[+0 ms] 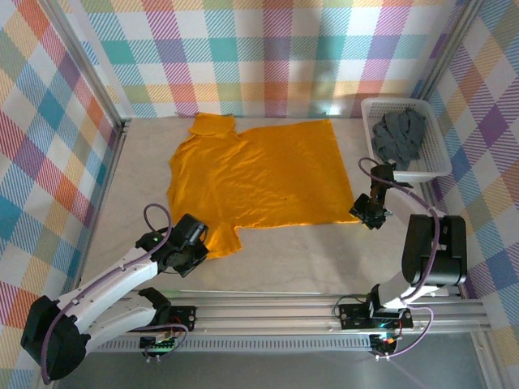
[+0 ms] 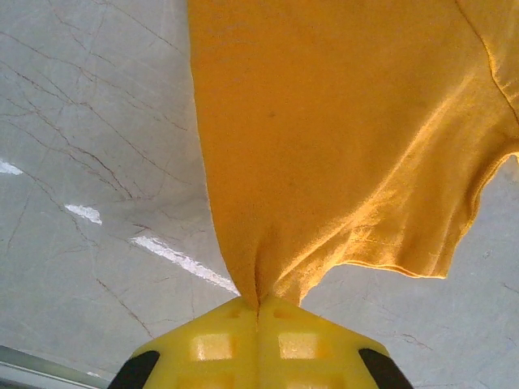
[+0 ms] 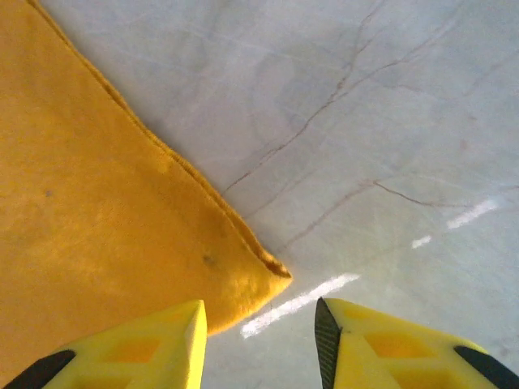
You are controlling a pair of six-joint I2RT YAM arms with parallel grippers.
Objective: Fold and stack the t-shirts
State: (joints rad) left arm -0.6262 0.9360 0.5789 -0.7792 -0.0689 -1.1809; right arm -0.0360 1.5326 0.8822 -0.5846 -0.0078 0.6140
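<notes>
The orange shirt (image 2: 340,146) overruns the left wrist view's top, its tip hidden between left jaws; the grey shirt (image 1: 399,136) is bunched, shape unclear.

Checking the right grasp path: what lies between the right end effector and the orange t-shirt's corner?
Only bare table: in the right wrist view the open right end effector hovers at the corner of the orange t-shirt.

One high view, two close wrist views, all sharing the orange-yellow t-shirt (image 1: 259,174)

The top external camera looks down from above and behind the arm bases, far enough back to take in the marbled table (image 1: 324,259); the left wrist camera sits close behind the left gripper (image 2: 258,304), facing the shirt's near sleeve; the right wrist camera looks past the right gripper (image 3: 259,312), low over the tabletop, at the hem's near corner.
</notes>
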